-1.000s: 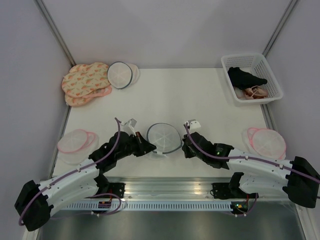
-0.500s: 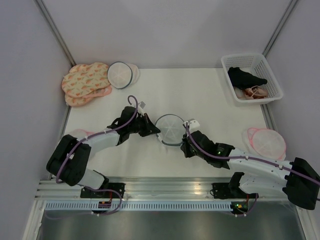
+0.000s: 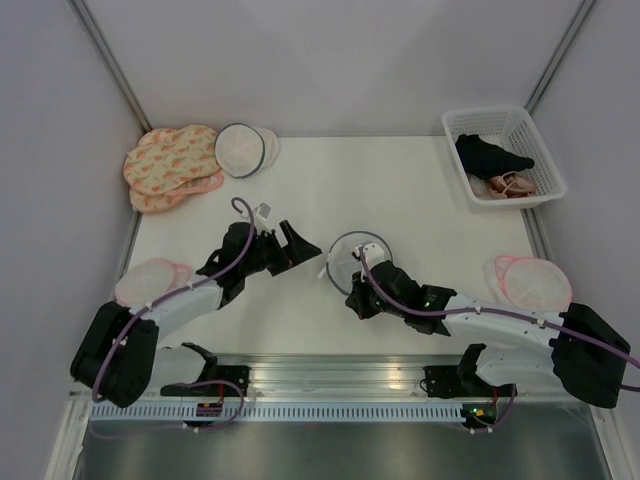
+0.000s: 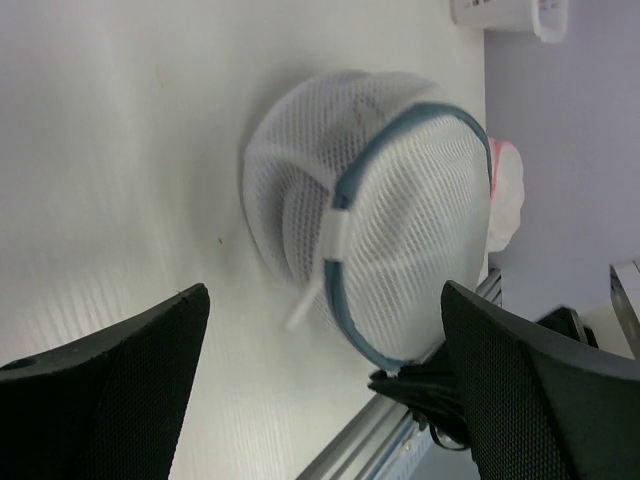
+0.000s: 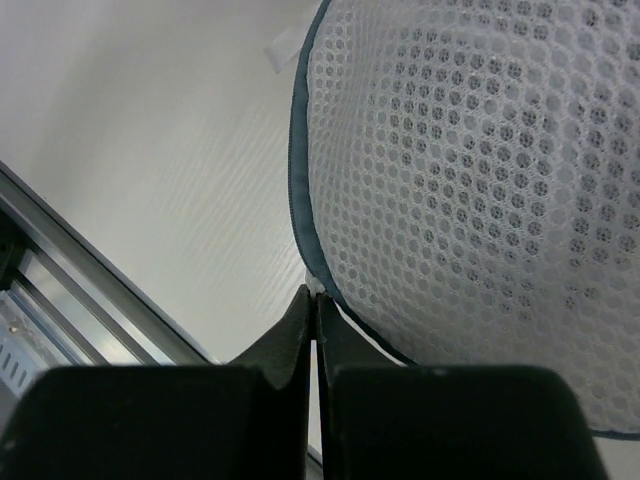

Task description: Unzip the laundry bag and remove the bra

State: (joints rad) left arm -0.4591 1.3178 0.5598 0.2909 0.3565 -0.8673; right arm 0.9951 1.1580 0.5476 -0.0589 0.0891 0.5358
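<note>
two fingers of the right gripper (image 5: 313,300) were seen clenched together, pinched on the grey rim of the laundry bag (image 5: 480,170) at its near edge, with a bit of white caught at their tips. the bag was propped tilted on the table (image 3: 400,200) just beyond those fingertips, its mesh face filling the space ahead and to their right. the left gripper (image 3: 303,243) was held released, its fingers (image 4: 110,390) spread wide. the bag was found ahead of them and apart from both tips, its grey rim and a white zipper tab (image 4: 335,240) turned toward them. a pink mesh bag (image 3: 150,282) was laid behind the left fingers, beside the left arm. a second pink mesh bag (image 3: 535,283) was laid well off to the right of the right fingers. far beyond the right fingers, at the far right corner, a white basket (image 3: 484,111) was set. the black bra (image 3: 490,155) was found lying in it, with a pink-beige garment (image 3: 510,185) just beside it. far beyond the left fingers, patterned pink bags (image 3: 170,165) and a flat white round bag (image 3: 240,150) were gathered at the far left corner.
</note>
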